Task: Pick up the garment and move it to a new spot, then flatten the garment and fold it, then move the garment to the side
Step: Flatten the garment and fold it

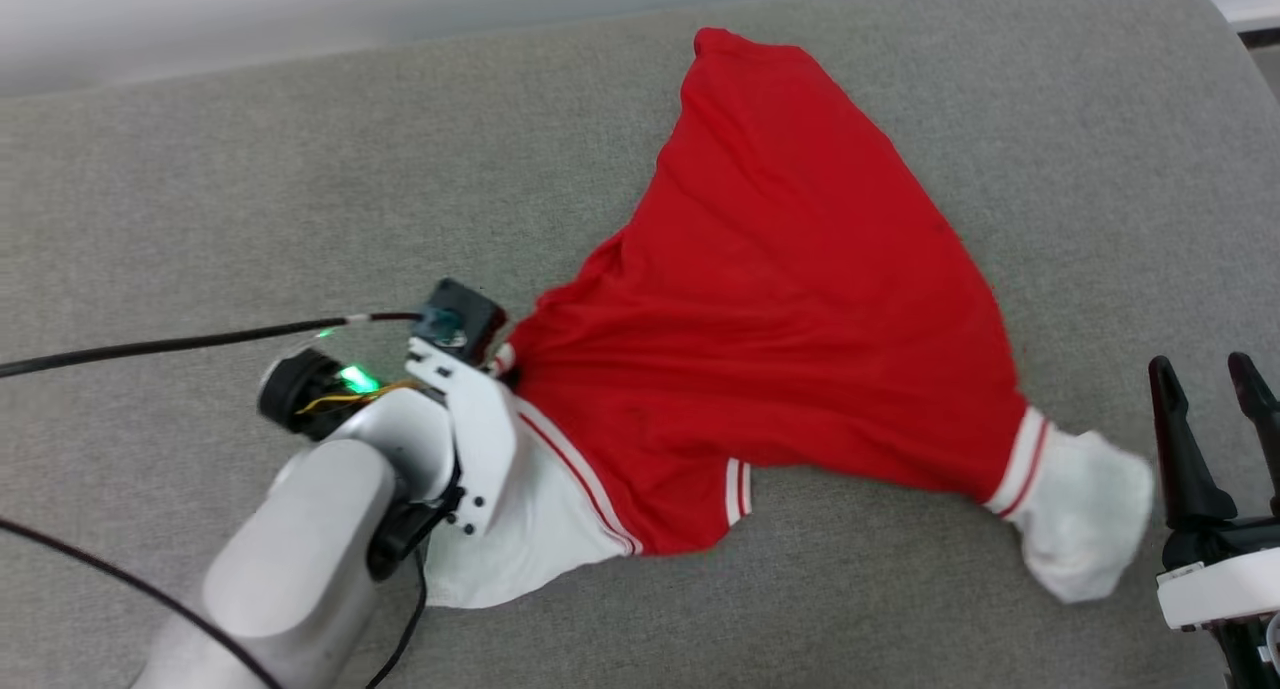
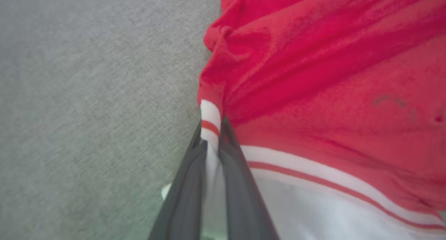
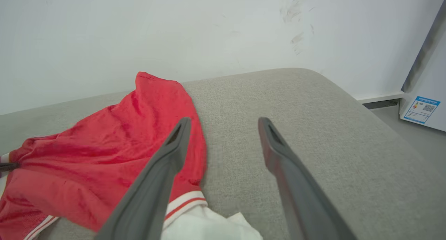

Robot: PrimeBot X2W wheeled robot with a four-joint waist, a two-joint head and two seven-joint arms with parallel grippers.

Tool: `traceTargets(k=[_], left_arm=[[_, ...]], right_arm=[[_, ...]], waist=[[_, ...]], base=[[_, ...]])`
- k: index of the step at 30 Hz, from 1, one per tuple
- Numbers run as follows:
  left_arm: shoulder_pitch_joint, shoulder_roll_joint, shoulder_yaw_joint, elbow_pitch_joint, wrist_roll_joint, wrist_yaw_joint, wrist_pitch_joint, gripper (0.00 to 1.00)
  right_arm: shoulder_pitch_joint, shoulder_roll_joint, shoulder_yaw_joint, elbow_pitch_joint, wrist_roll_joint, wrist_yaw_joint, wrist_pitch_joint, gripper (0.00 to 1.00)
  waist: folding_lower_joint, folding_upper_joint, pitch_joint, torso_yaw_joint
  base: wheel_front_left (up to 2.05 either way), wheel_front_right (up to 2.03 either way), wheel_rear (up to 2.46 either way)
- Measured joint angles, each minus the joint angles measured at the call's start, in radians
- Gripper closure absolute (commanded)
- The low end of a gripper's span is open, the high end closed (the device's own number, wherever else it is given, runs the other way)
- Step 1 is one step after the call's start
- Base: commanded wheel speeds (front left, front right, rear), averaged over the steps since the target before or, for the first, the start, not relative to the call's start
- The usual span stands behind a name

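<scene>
L gripper, jaws pinching striped trim at one sleeve seam. R gripper, jaws spread, empty, just beside the other white sleeve. Red garment lies rumpled on grey cushion, hem farthest. Looks light, limp, prob. slippery; best gripped at trim/shoulders.

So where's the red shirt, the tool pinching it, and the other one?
garment (image 1: 780,299), head view: middle of red body.
left tool (image 2: 212,129), left wrist view: midway between fingertips, shut on the garment.
right tool (image 3: 224,120), right wrist view: midway between open fingertips.
</scene>
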Motion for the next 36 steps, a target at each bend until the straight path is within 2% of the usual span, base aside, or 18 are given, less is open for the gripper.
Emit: traceTargets(k=[8,12,13,14,19,23,31,36], left_arm=[[0.087,0.074,0.073,-0.05,-0.045,0.049,-0.034,1.0],[0.143,0.104,0.078,-0.078,-0.055,0.05,-0.049,1.0],[0.153,0.102,0.083,-0.089,-0.057,0.053,-0.072,0.67],[0.159,0.099,0.089,-0.103,-0.058,0.057,-0.102,0.0],[0.205,0.086,0.131,-0.173,-0.052,0.093,-0.268,0.0],[0.292,0.101,0.152,-0.244,-0.07,0.122,-0.297,0.0],[0.501,0.178,0.148,-0.445,-0.135,0.184,-0.118,0.0],[0.544,0.181,0.121,-0.516,-0.159,0.198,-0.049,0.0]], right_arm=[[0.001,-0.003,0.011,0.001,-0.009,0.0,0.019,0.0],[0.001,-0.003,0.024,0.003,-0.016,0.0,0.03,0.0],[0.001,-0.003,0.028,0.005,-0.017,0.0,0.031,0.0],[0.001,-0.002,0.03,0.007,-0.018,0.0,0.032,0.0],[0.002,-0.002,0.035,0.012,-0.022,0.0,0.046,0.0],[0.016,-0.003,0.029,0.011,-0.022,0.0,0.058,0.0],[0.034,-0.001,0.03,0.004,-0.02,0.0,0.07,0.0],[0.037,0.002,0.035,0.007,-0.02,0.0,0.072,0.0]], waist=[[0.0,0.0,-0.039,0.04],[0.0,0.0,-0.048,0.06],[0.0,0.0,-0.051,0.065],[0.0,0.0,-0.055,0.069],[0.0,0.0,-0.081,0.093],[0.0,0.0,-0.105,0.117],[0.0,0.0,-0.125,0.145],[-0.0001,0.0,-0.112,0.143]], base=[[0.0,0.0,0.0],[0.0,0.0,0.0],[0.0,0.0,0.0],[0.0,0.0,0.0],[0.0,0.0,0.0],[0.0,0.0,0.0],[0.0,0.0,0.0],[0.0,0.0,0.0]])
